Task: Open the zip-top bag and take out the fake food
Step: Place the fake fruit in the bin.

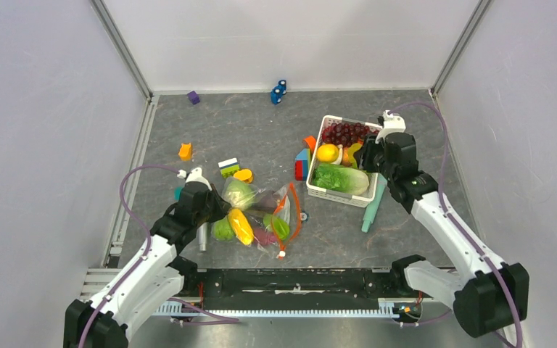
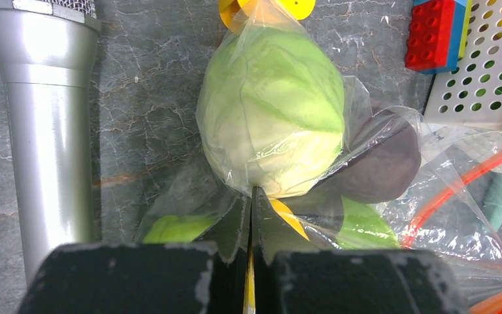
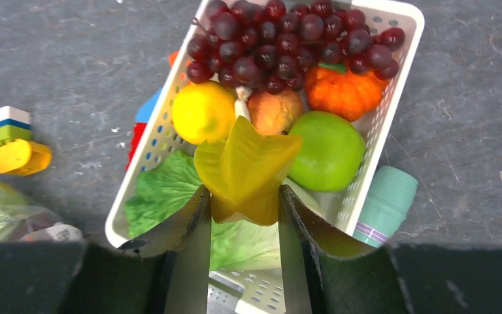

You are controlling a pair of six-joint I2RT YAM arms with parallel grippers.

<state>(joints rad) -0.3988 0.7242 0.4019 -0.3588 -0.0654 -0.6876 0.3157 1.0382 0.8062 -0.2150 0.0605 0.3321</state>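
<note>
- Plastic of zip-top bag [image 1: 261,214] pinched flat between the clenched jaws of left gripper [image 2: 251,216], at the bag's left end.
- Bag lies on the table in front of the left arm, near its front edge, close beside the basket.
- Inside bag: cabbage [image 2: 271,111] just past the fingertips, corn cob [image 1: 241,226], round green fruit [image 1: 222,230], eggplant [image 2: 385,163], sweet potato [image 1: 263,235] (all under film).
- Red-orange zipper strip [image 1: 295,210] runs down the bag's right side, white slider [image 1: 281,254] at its near end.
- Silver cylinder [image 2: 46,131] lies just left of the bag.
- Right gripper [image 3: 242,196] grasps a yellow star fruit [image 3: 245,173] over the white basket [image 3: 405,13].
- Basket holds grapes [image 3: 281,39], lemon [image 3: 202,111], green apple [image 3: 327,150].
- Teal cylinder [image 3: 385,203] beside the basket's right wall.
- Blue toy car and purple block [image 1: 193,97] by the back wall.
</note>
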